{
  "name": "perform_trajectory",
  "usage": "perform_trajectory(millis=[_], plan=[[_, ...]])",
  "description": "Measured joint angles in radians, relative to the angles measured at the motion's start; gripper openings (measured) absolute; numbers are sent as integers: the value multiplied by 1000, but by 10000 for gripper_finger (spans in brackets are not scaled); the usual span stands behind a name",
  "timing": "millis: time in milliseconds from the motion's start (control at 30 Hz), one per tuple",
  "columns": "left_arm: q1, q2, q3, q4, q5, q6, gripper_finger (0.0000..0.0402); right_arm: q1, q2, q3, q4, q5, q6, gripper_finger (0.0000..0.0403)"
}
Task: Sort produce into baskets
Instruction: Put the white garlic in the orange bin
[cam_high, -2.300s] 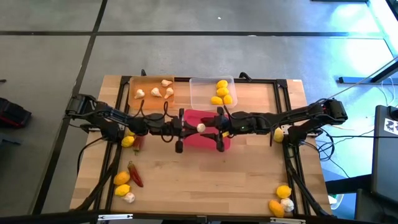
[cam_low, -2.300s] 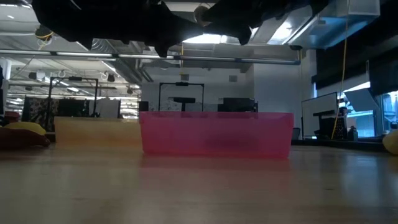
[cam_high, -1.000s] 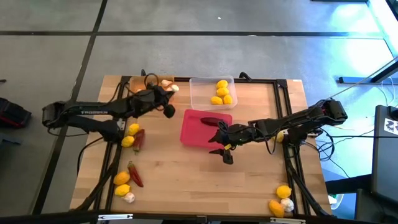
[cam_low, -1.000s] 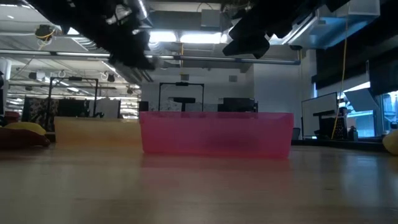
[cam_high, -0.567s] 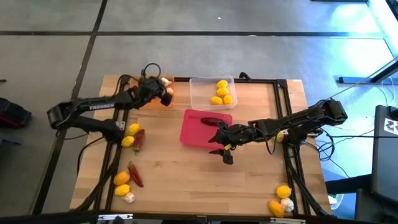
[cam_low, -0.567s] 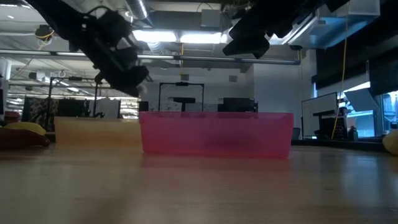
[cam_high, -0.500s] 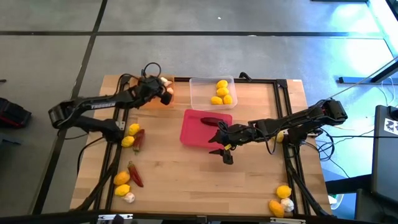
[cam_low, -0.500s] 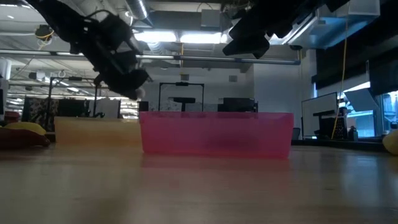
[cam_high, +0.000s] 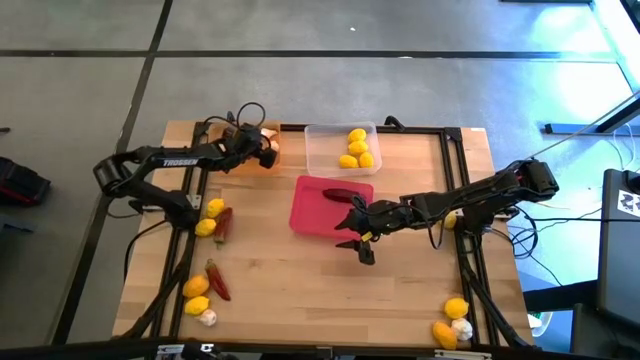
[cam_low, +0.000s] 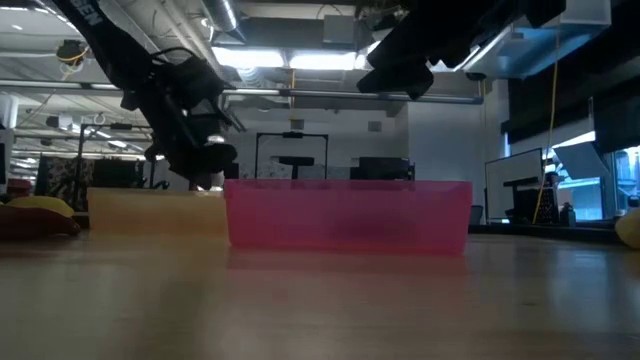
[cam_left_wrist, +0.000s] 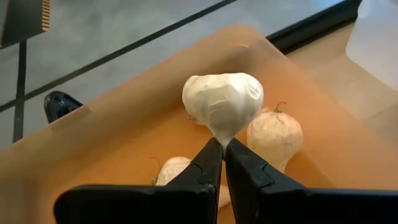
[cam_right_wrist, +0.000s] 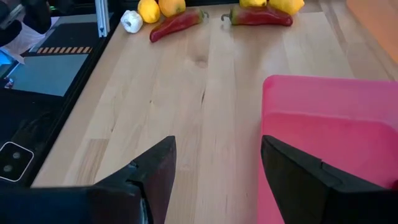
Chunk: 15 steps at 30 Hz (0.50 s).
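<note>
Left wrist view: garlic bulb (cam_left_wrist: 223, 101) pinched by tip in left jaws, above orange tray (cam_left_wrist: 112, 143); right jaws open.

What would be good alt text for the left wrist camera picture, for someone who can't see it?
The left gripper, shut, pinches a white garlic bulb by its tip and holds it over the translucent orange tray. Two more garlic bulbs lie in the tray below, one partly hidden behind the gripper.
</note>
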Motion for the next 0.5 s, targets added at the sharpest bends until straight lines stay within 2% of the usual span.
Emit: perform_trajectory(millis=[500], plan=[[3,61,0,0,0,16,15,0,0,0,-5,0,18,230]])
